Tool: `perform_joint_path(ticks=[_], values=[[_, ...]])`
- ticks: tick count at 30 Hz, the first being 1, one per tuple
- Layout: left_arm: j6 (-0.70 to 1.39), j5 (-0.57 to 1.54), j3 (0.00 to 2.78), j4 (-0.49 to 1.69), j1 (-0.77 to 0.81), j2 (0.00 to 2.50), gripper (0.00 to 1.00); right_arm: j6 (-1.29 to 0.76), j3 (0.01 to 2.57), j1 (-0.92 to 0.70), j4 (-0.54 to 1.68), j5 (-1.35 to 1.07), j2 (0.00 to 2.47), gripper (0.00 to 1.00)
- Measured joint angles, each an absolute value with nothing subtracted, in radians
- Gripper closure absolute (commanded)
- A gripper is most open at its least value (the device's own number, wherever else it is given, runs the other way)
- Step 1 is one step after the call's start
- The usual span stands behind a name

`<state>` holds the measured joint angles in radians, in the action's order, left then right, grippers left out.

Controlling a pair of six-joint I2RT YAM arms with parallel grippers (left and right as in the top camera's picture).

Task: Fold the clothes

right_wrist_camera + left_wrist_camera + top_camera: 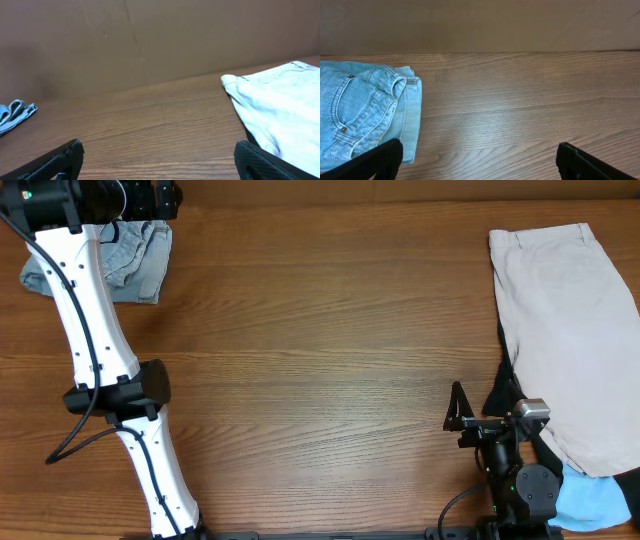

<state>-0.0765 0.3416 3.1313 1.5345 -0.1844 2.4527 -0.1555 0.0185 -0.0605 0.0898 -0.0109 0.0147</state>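
Denim shorts (135,265), faded light blue, lie folded into a compact bundle at the far-left corner of the table (320,330). In the left wrist view the shorts (365,110) show a pocket with rivets, a belt loop and a straight folded edge on the side towards the table's middle. The left arm reaches from the table's near edge to that far-left corner and covers part of the bundle in the overhead view.

The left gripper (479,150) hangs over bare wood just past that folded edge, on the side towards the table's middle. Its jaws are spread wide with nothing between them. One finger (375,162) shows over the near corner of the shorts, but it does not touch the cloth. The other finger sits over bare wood.

Beige shorts (565,330) lie spread flat along the table's right side, running from the far edge almost to the near edge. A black garment (503,395) peeks out from under their inner edge near the table's front. A pale-blue garment (590,500) shows at the near-right corner, also partly under the beige cloth.

The right gripper (157,150) hangs above the table's near half, just beside the black garment and the beige shorts on their inner side. Its jaws also stand wide apart and hold nothing. In its wrist view the beige shorts lie ahead to the right, and the denim bundle shows small, well apart, at the table's far left.
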Motion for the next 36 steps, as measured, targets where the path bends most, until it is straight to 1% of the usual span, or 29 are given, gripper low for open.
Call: perform_joint_path(ticks=[36], values=[[-0.076,0.342,3.100,1.533,-0.176,2.452,0.00,-0.156,0.019,-0.060,0.090,-0.011,0.015,0.00]])
